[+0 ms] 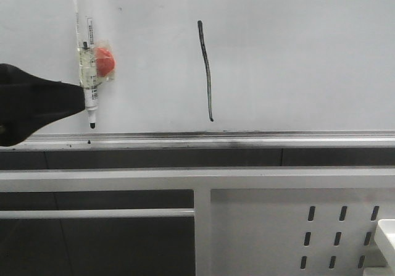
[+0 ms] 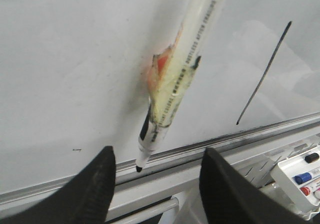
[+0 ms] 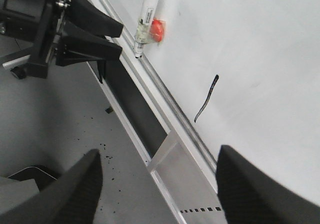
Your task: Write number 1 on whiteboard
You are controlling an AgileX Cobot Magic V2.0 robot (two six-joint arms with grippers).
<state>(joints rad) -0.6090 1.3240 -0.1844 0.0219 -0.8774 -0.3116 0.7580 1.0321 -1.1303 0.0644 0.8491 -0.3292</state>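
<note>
Number 1 (image 1: 207,72) drawn mid whiteboard (image 1: 296,54). Marker (image 1: 85,54) sticks near its left edge by the red magnet (image 1: 105,61), parked. Left gripper (image 2: 157,171) released, right gripper (image 3: 157,184) spread, both empty.

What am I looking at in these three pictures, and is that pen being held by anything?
A two-armed robot faces a whiteboard. One picture looks forward from the robot; the other two come from cameras on its wrists, so the dark shapes at their bottom edges are fingers. A black stroke, the number 1, is already drawn. To its left a marker pen stays on the board by itself, seemingly stuck by a red piece taped to it, tip down just above the silver ledge. The left hand is open, close to the pen without gripping it. The right hand is open and empty.
</note>
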